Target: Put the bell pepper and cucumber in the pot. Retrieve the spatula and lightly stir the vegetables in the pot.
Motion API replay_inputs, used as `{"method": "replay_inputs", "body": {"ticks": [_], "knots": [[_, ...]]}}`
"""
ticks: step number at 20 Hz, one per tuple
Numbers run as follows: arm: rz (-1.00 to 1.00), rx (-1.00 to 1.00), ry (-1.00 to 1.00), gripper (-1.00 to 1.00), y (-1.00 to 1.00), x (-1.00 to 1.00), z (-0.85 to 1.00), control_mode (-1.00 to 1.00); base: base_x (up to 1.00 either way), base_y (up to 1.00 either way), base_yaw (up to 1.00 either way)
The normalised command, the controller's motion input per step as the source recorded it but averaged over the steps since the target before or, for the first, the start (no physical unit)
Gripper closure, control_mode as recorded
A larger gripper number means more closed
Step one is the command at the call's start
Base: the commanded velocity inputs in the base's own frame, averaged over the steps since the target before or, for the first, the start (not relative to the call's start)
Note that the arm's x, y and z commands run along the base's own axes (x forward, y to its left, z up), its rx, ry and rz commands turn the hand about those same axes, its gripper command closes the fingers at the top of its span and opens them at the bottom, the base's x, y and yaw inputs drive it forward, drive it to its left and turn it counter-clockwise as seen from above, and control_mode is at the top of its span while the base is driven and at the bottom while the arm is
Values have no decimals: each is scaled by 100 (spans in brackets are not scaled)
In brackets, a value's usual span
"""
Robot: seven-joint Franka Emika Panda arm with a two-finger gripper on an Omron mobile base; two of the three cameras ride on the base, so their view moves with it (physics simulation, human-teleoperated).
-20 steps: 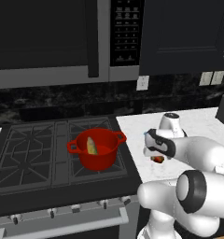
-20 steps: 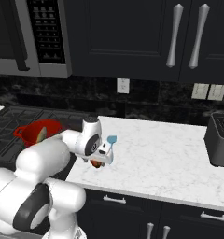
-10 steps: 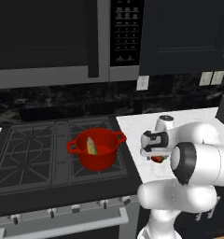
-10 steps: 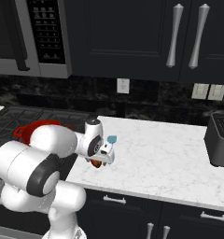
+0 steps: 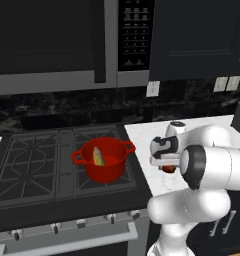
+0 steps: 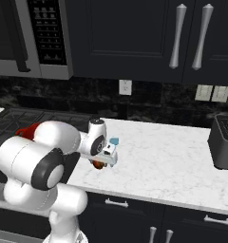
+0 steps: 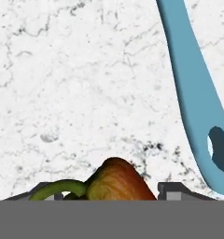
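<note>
A red-orange bell pepper (image 7: 116, 179) with a green stem lies on the white marble counter (image 6: 173, 161). My gripper (image 7: 109, 193) points down over it, open. One fingertip (image 7: 172, 191) stands close on each side of the pepper. From the base views the hand hides most of the pepper (image 5: 168, 169) (image 6: 98, 164). The light-blue spatula (image 7: 193, 93) (image 6: 114, 141) lies on the counter just beyond it, the hole of its handle nearest the fingers. The red pot (image 5: 104, 167) (image 6: 28, 130) stands on the stove and holds a pale yellow-green tapering piece (image 5: 98, 156).
The black gas stove (image 5: 32, 165) lies left of the counter, under a microwave (image 5: 67, 40). A dark toaster (image 6: 225, 142) stands at the counter's far right. Dark wall cabinets (image 6: 182, 38) hang above, and the counter's front edge is close to the hand.
The fingers have drawn in from their widest toward the pepper. The arm's elbow has swung closer to the hand, which stays low over the pepper. Pot and spatula are where they were.
</note>
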Motion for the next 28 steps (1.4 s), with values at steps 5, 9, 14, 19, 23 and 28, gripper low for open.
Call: {"method": "replay_inputs", "body": {"ticks": [5, 9, 14, 19, 23, 28], "knots": [[0, 1, -20, 100, 0, -94, 70, -100, 0, 0, 0], [0, 6, -25, 100, 21, -97, 100, -100, 0, 0, 0], [2, 9, -7, 100, 77, -61, 100, -100, 0, 0, 0], [4, 11, 0, 100, 99, -22, 100, -100, 0, 0, 0], [3, 13, 0, 100, 80, 7, 100, -100, 0, 0, 0], [0, 6, 0, 100, 57, 51, 46, -100, 0, 0, 0]]}}
